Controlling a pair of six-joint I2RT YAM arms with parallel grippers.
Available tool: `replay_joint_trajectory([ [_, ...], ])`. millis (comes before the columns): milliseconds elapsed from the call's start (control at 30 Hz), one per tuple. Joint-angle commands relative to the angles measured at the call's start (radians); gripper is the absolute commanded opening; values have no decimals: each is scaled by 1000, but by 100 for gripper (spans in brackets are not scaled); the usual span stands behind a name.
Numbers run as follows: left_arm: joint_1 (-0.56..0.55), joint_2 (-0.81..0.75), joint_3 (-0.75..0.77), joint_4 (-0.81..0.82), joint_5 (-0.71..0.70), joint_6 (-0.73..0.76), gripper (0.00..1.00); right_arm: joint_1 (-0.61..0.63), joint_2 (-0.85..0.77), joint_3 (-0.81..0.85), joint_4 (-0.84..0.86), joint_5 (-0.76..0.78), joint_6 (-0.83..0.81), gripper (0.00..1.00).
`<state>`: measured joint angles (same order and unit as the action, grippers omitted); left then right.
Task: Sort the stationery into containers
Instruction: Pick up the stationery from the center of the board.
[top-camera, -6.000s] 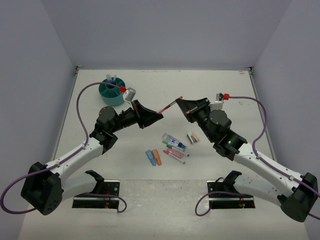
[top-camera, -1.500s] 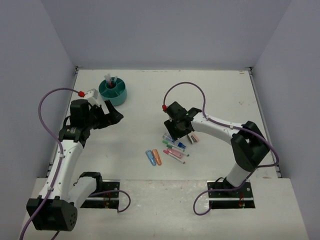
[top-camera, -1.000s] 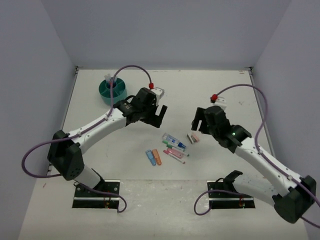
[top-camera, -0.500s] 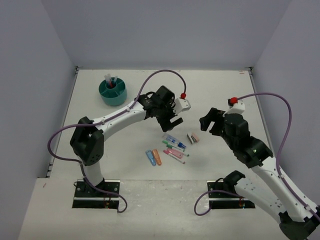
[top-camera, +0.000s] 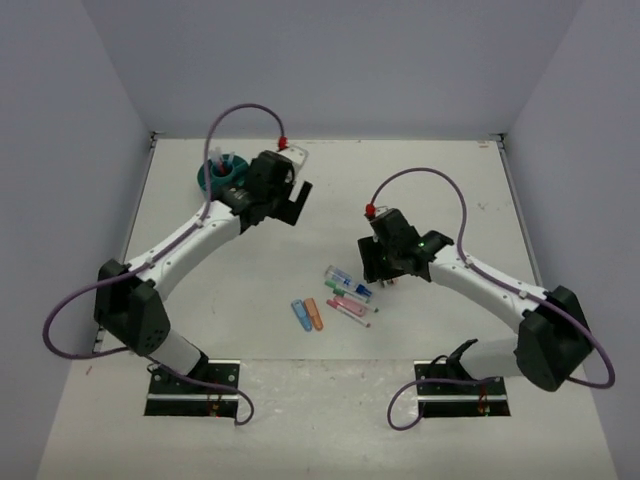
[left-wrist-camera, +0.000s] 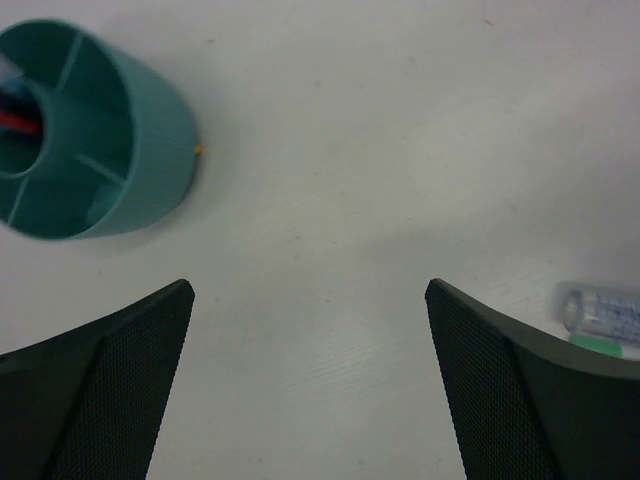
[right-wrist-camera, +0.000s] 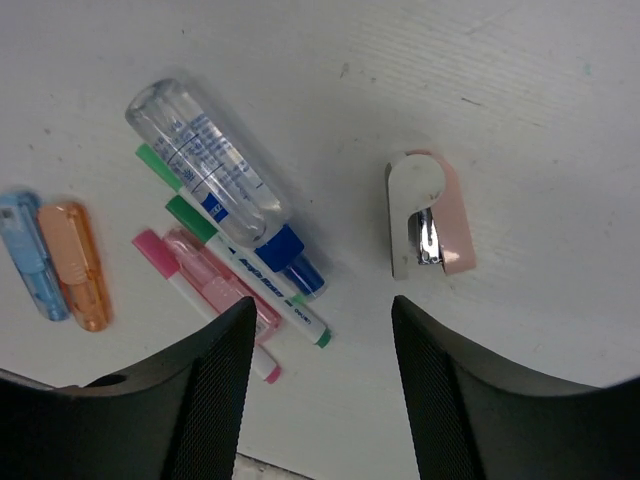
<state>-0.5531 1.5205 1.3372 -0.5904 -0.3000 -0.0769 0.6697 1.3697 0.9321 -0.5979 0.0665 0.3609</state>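
Stationery: lying loose on the table in a small huddle under the right arm's wrist, well apart from the tub.
Clear tube: blue-capped and lying on a slant, touching the markers next to it.
Green markers: two, lying along the tube's side, one with its end tucked under the tube.
Pink markers: pressed against the green ones on the nearer side.
Blue piece: stubby, at the edge of the huddle, just beside the orange piece, the two lying parallel.
Pink-and-white piece: by itself, a little way off from the markers, with a bit of bright metal in its middle.
Tub: teal and round, split into compartments around a centre cup, at the far left of the table; a red pen sits in the cup.
Left gripper: near the tub, its fingers spread wide with only bare table showing between them.
Right gripper: hanging over the huddle with its fingers apart and gripping nothing; marker ends show in the gap below.
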Motion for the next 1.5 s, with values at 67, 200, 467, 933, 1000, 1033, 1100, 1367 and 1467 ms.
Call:
replay_joint_trajectory([
  [67, 50, -169, -81, 13, -8, -110, 100, 60, 185, 146, -30, -1, -128, 51],
  [200, 50, -203, -114, 16, 15, -103, 100, 80, 237, 158, -34, -5, -141, 47],
  [467, 48, -223, -135, 28, 49, -96, 100, 90, 284, 151, -60, -5, -154, 36],
  [933, 50, -250, -162, 44, 156, -56, 100, 90, 411, 204, -46, 38, -187, 33],
  [1000, 50, -252, -164, 44, 170, -52, 100, 90, 426, 216, -46, 46, -196, 33],
  [1033, 50, -254, -166, 43, 179, -48, 100, 90, 440, 224, -46, 49, -200, 32],
  [1100, 50, -257, -169, 46, 196, -45, 100, 90, 453, 236, -48, 63, -206, 26],
  [1367, 50, -281, -184, 116, 308, -15, 100, 89, 371, 293, -88, 77, -237, 0],
  [1467, 50, -344, -217, 238, 369, -3, 100, 88, 317, 355, -167, -63, -308, 0],
])
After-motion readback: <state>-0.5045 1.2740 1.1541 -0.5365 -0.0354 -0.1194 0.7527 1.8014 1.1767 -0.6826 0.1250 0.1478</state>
